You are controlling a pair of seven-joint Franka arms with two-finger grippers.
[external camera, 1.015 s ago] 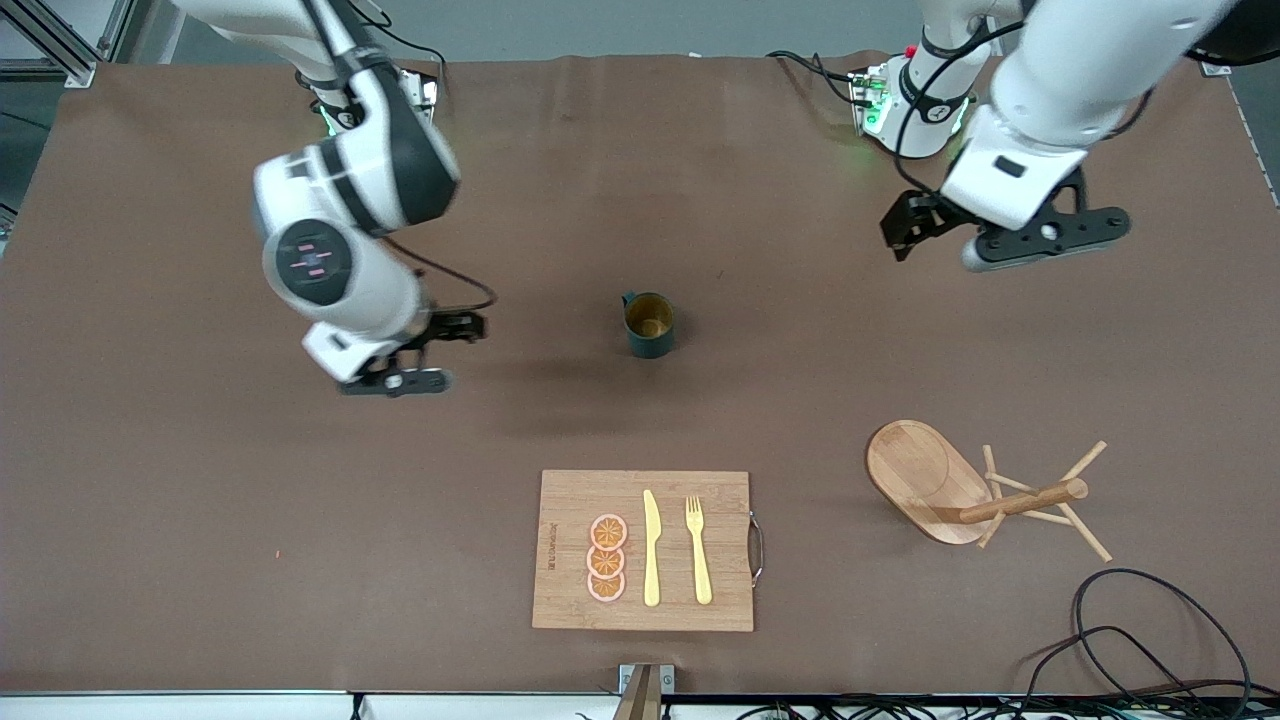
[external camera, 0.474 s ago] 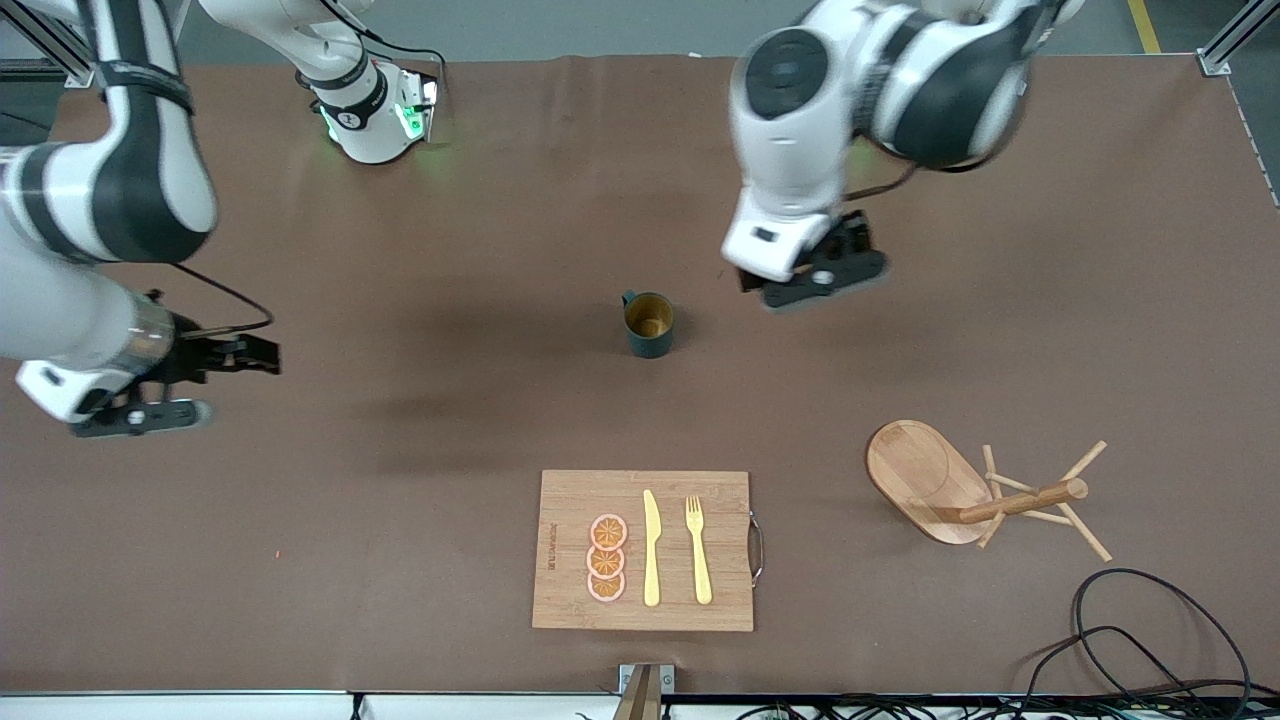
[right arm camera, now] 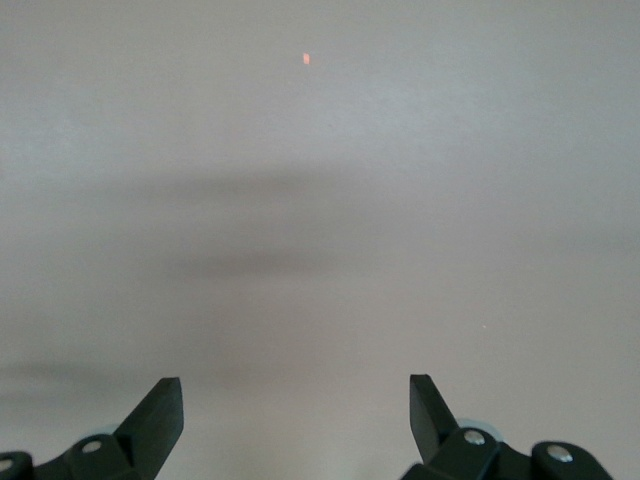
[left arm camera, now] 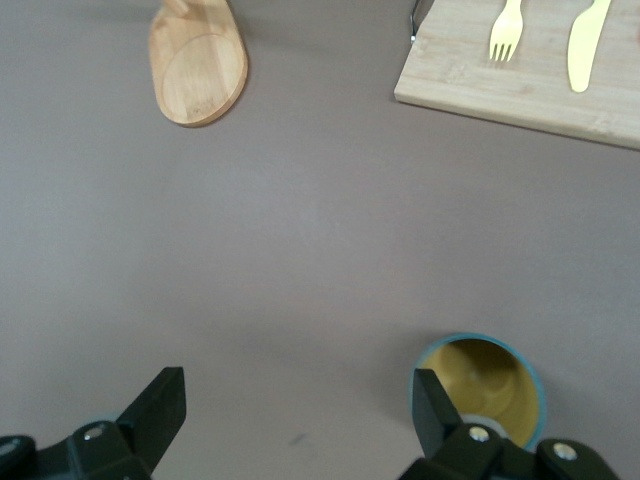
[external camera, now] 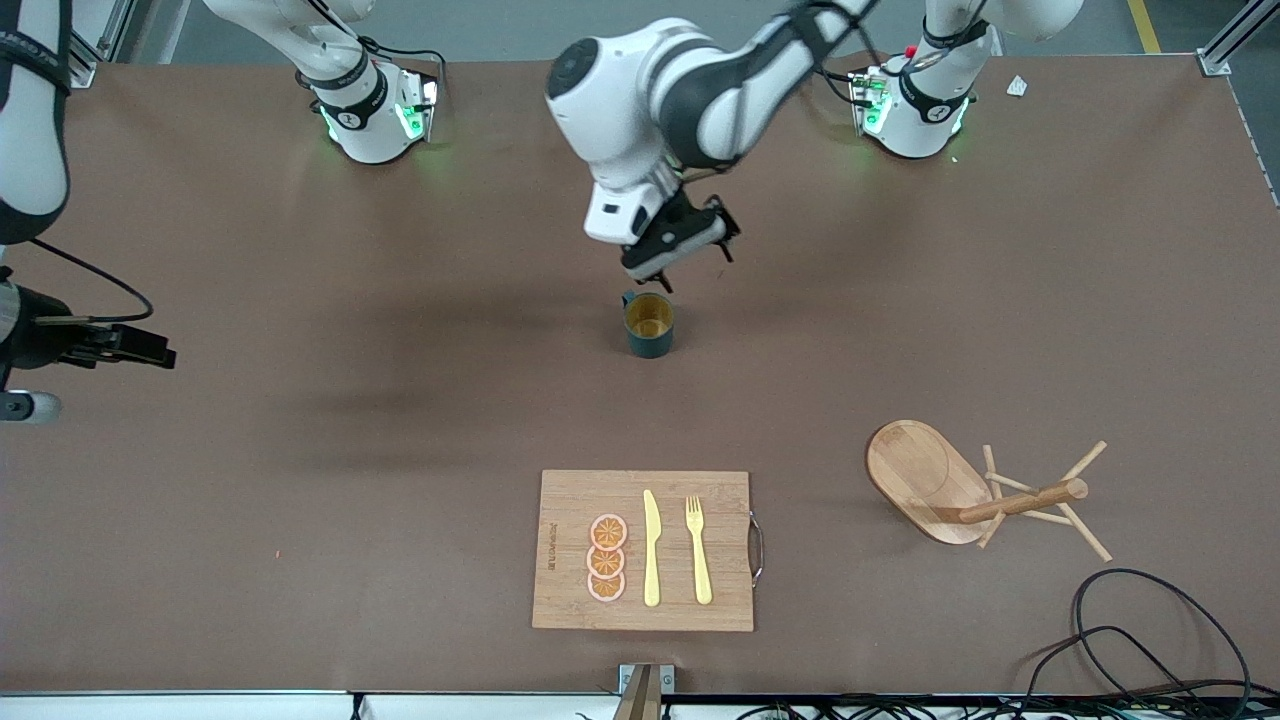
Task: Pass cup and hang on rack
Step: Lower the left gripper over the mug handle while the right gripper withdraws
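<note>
The right claw point(external camera: 150, 355) is hanging over bare brown worktop point(external camera: 300, 480) at the right arm's end, well apart from everything else. In the right wrist view its two black fingers point(right arm camera: 160, 410) are standing wide apart, with nothing between them but worktop and a tiny orange speck point(right arm camera: 306, 58).

Toward the middle, the small dark teal ribbed cup point(external camera: 649, 323) with the yellow-ochre inside is standing upright on the worktop, its little handle pointing toward the right arm's base. The left claw point(external camera: 690, 262) is hovering well above the worktop beside the cup, on the side toward the bases. In the left wrist view its fingers point(left arm camera: 432, 405) are spread wide, and one of them is overlapping the cup's rim point(left arm camera: 480, 380); it is not touching.

Nearer the front camera than the cup, a rectangular bamboo cutting board with a metal handle point(external camera: 570, 500) is carrying three orange slices point(external camera: 606, 558), a yellow knife point(external camera: 651, 548) and a yellow fork point(external camera: 697, 548), side by side.

Toward the left arm's end, the light wooden mug rack point(external camera: 925, 478) with oval base, round post and thin angled pegs is sitting well apart from the cup, with nothing on its pegs. A black cable point(external camera: 1150, 630) is looping near it at the worktop's edge.
</note>
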